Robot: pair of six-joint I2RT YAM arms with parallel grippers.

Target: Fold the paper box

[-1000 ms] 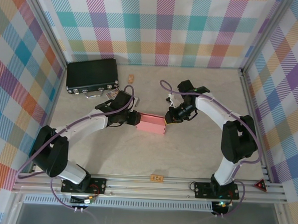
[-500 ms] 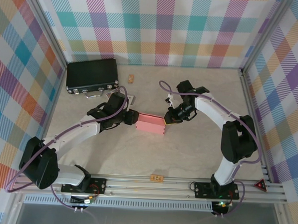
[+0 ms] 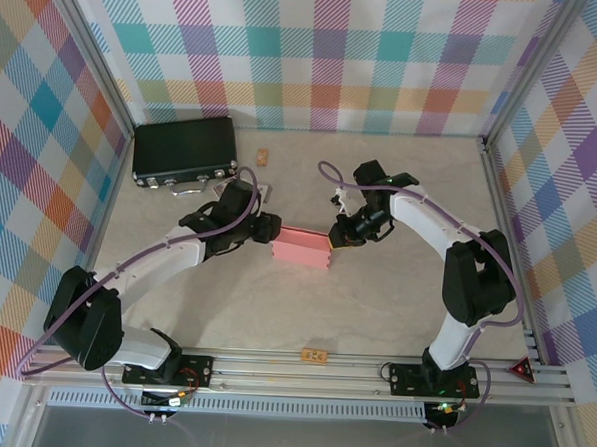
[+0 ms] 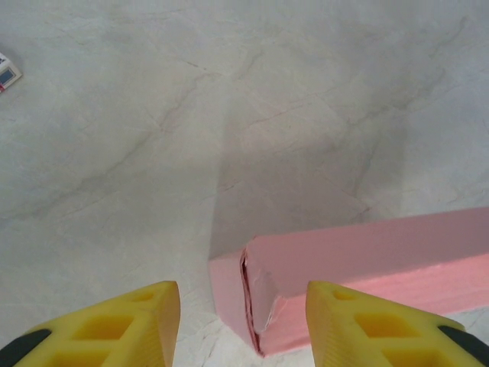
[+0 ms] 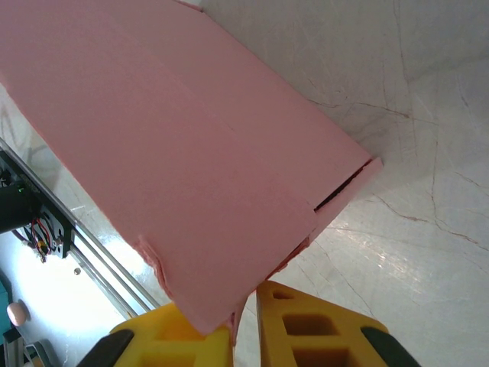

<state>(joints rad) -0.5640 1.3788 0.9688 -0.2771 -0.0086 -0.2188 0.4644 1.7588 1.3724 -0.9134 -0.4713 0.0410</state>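
Right at the 6 o'clock edge of the pale marbled table (image 3: 374, 308), a small orange rectangular tag (image 3: 315, 357) is lying near the arm bases, well apart from the work.

Farther in, near the table's centre, the salmon-pink thin-card paper box (image 3: 304, 246) is lying formed as a small rectangular block. Its long axis is running roughly from 9 o'clock to 3 o'clock. One arm is reaching to each end, so neither is much nearer than the other.

At the 3 o'clock end, the right gripper (image 3: 338, 238) is holding the box. On its wrist camera the yellow fingers (image 5: 321, 336) are standing narrow, with a pink card edge (image 5: 229, 229) pinched between them.

At the 9 o'clock end, the left gripper (image 3: 268, 232) is facing the box lengthwise. Its jaws are standing apart and gripping nothing. Through its wrist camera the box's end face (image 4: 229, 294) is sitting in the gap between the two fingertips (image 4: 145, 321), clear of the one on the left. A seam on that end is gaping slightly. The coming move probably turns on this line-up: a short advance toward 3 o'clock along the box's length, against the right arm's hold, should press that flap home.

Farthest away, a black rectangular case with metal latches (image 3: 185, 152) is resting at 11 o'clock, and a small tan block (image 3: 263, 158) is sitting just beside it.
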